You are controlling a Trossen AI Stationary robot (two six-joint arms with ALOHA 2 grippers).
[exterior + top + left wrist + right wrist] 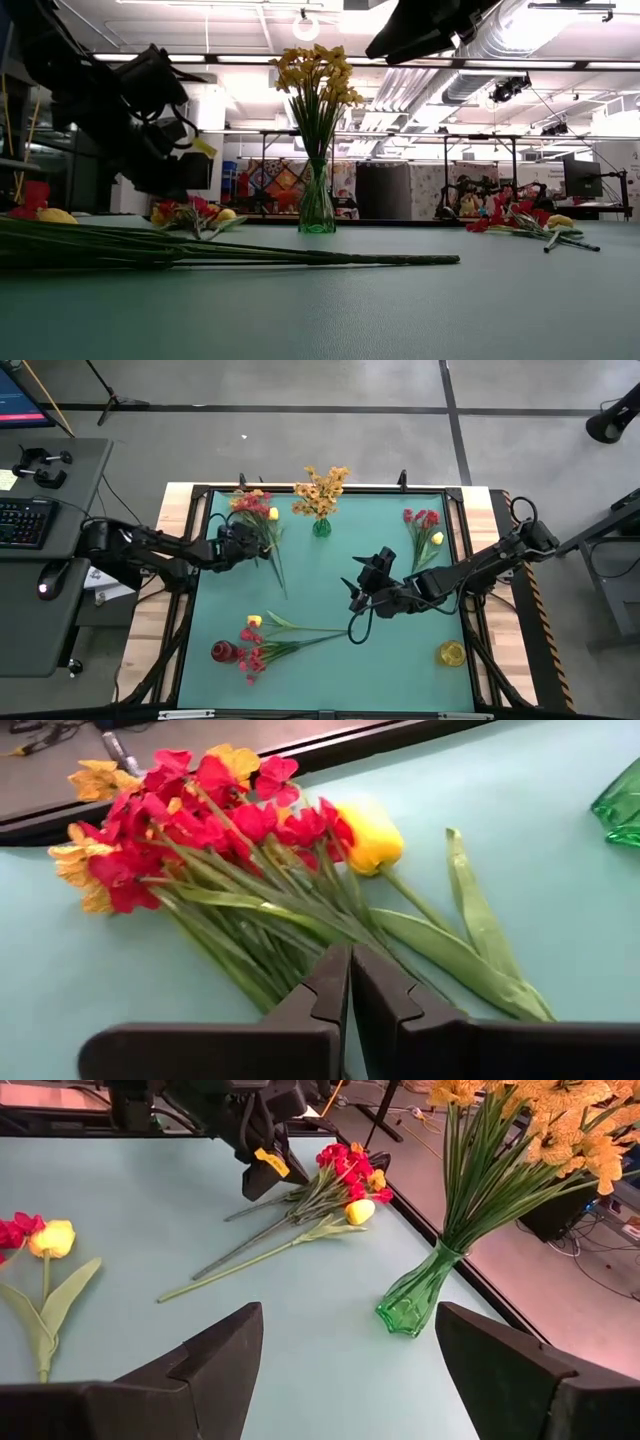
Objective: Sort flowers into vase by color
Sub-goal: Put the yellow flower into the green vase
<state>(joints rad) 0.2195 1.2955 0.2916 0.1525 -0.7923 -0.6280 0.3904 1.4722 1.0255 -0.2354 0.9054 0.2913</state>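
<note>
Okay, left gripper [243, 541] sits at the back-left of the green mat [320, 600], fingers [330, 985] pressed together with nothing between them, tips just at the stems of a flower bunch [258, 512] of red blooms plus one yellow tulip [370, 837]. Right gripper [362, 584] hovers mid-mat, jaws spread wide, empty. Green glass vase [321, 526] stands upright at back centre, holding the orange-yellow sprays [320, 488]. Smaller bunch [424, 530] of red and yellow lies flat at back right. Front left, a third bunch [262, 643] lies with stems pointing toward the middle, next to a red vase [222, 651]. Yellow vase [451, 653] stands front right, well apart from any flowers.
</note>
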